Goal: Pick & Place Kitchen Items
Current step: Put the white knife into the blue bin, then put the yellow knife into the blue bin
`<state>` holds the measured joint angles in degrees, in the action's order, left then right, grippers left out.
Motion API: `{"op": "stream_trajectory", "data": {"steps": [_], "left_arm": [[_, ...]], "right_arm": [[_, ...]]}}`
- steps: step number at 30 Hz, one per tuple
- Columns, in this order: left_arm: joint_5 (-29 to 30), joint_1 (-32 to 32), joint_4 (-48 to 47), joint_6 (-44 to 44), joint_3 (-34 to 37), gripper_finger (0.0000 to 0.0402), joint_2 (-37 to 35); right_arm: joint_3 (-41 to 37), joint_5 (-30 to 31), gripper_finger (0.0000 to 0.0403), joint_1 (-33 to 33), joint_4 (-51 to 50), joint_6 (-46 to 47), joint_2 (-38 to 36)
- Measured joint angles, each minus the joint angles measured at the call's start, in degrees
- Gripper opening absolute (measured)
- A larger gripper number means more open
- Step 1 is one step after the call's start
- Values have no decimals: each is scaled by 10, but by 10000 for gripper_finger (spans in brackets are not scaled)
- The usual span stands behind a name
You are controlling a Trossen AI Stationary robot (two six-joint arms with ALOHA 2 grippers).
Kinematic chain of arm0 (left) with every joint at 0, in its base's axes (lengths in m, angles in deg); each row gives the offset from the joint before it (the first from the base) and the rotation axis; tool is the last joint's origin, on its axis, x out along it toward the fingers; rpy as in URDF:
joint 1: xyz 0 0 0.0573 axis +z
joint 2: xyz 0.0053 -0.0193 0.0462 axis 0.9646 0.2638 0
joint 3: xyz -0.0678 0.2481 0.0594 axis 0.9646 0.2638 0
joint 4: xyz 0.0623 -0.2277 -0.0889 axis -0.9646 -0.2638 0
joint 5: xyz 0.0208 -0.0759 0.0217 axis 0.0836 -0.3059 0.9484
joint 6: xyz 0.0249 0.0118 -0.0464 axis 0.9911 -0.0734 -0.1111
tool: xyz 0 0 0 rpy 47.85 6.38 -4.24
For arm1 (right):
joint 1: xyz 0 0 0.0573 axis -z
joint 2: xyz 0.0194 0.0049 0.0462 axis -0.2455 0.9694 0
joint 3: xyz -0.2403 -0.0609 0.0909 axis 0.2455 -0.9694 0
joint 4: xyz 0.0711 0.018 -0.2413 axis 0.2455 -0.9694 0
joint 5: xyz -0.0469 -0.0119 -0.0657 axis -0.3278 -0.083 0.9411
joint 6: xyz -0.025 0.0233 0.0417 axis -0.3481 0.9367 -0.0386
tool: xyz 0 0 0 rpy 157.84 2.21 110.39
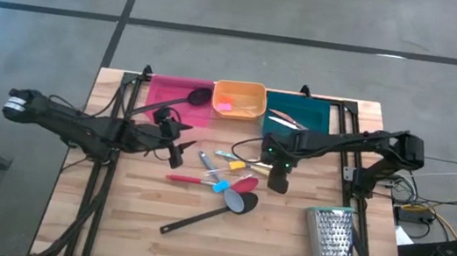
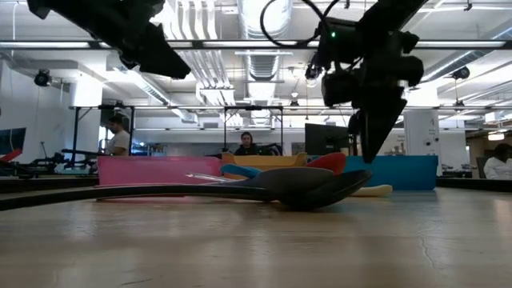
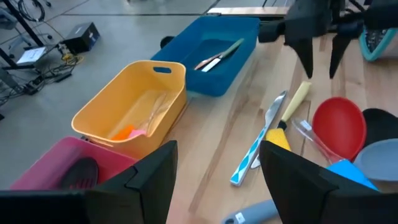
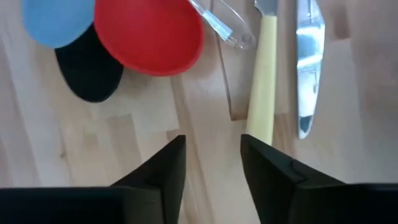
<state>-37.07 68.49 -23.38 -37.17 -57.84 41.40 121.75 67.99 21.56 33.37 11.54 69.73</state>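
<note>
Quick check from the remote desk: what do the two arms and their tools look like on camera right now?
Both arms are dark, slender, jointed tubes with black cables looped along them. The left arm has a pale grey cap at its far end. The right arm shows a small green light near its wrist. The left tool and right tool each have two flat, black, wedge-shaped fingers.

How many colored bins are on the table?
3, in a row along the table's far edge: a pink bin on the left, an orange bin in the middle, and a teal bin on the right.
</note>
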Motion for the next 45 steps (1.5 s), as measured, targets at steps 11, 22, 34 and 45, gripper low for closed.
{"op": "stream_trajectory", "data": {"steps": [11, 22, 34, 45], "left_arm": [[0, 0, 2, -8, 0, 232, -7], [0, 0, 2, -8, 0, 232, -7], [0, 0, 4, -10, 0, 232, -7], [0, 0, 5, -10, 0, 232, -7]], "right_arm": [[0, 5, 163, -9, 21, 0, 87], [2, -2, 106, -9, 21, -6, 108], [-1, 27, 78, -15, 14, -17, -23], [-7, 69, 132, -15, 4, -32, -5]]}}
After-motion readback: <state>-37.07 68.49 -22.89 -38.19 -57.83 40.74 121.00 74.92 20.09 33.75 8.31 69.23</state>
